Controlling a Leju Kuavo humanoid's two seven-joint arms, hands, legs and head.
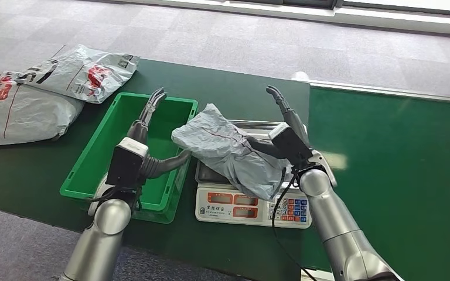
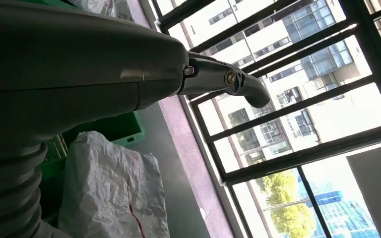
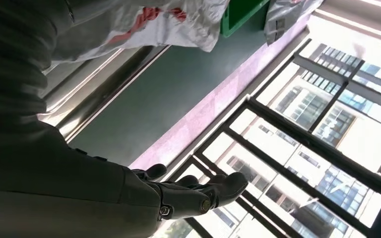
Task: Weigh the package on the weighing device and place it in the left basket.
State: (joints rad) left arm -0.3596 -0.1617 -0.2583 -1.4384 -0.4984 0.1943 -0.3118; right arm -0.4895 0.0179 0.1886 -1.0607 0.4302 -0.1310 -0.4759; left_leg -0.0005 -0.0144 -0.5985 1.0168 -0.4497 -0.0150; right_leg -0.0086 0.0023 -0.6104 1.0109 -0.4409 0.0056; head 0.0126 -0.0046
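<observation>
A crumpled grey package (image 1: 228,149) lies tilted over the steel pan of the scale (image 1: 252,206), its left end jutting toward the green basket (image 1: 73,188). My left hand (image 1: 149,114) is over the basket with fingers straight and apart, its thumb reaching the package's lower left edge. My right hand (image 1: 284,114) stands at the package's right side, fingers straight up, thumb against the bag. The left wrist view has the left hand (image 2: 218,79) spread above the package (image 2: 114,193). In the right wrist view the right hand (image 3: 193,193) is spread, its thumb at the package (image 3: 144,20) over the pan (image 3: 94,84).
Two more grey mail bags (image 1: 82,73) (image 1: 23,114) lie on the dark green table at the far left. A brighter green belt (image 1: 387,164) runs to the right of the scale. The table's front edge is close below the scale and basket.
</observation>
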